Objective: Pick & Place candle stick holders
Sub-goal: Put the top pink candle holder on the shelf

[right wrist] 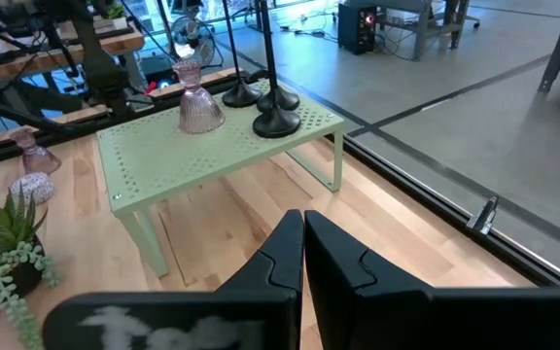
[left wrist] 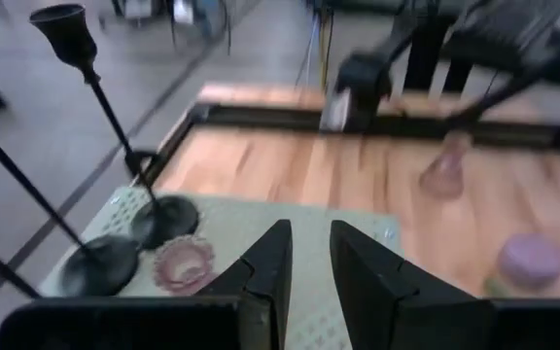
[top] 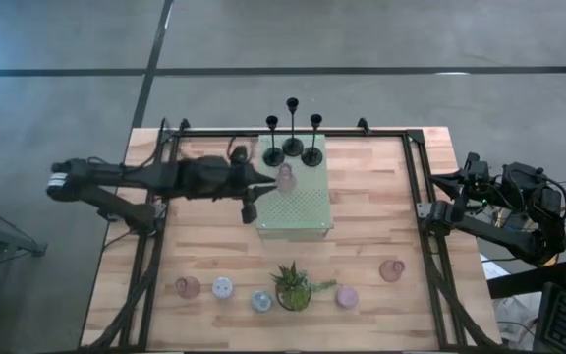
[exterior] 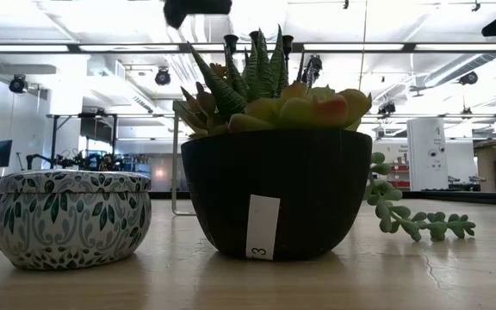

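Note:
Three black candle sticks (top: 292,147) stand by their round bases on the far part of the pale green mat (top: 298,211). A pink glass holder (top: 285,179) stands on the mat just in front of them. My left gripper (top: 266,181) hovers at the mat's left side, next to this holder (left wrist: 185,262). Its fingers (left wrist: 309,233) are a little open with nothing between them. My right gripper (top: 428,210) waits shut at the table's right edge. Two more pink holders (top: 187,286) (top: 391,269) and three small cups (top: 223,288) (top: 261,301) (top: 346,296) stand near the front edge.
A spiky plant in a black pot (top: 293,287) stands at the middle of the front edge, between the cups. The mat is a raised shelf on thin legs (right wrist: 144,238). A black frame rail (top: 416,187) runs around the table. Bare wood lies right of the mat.

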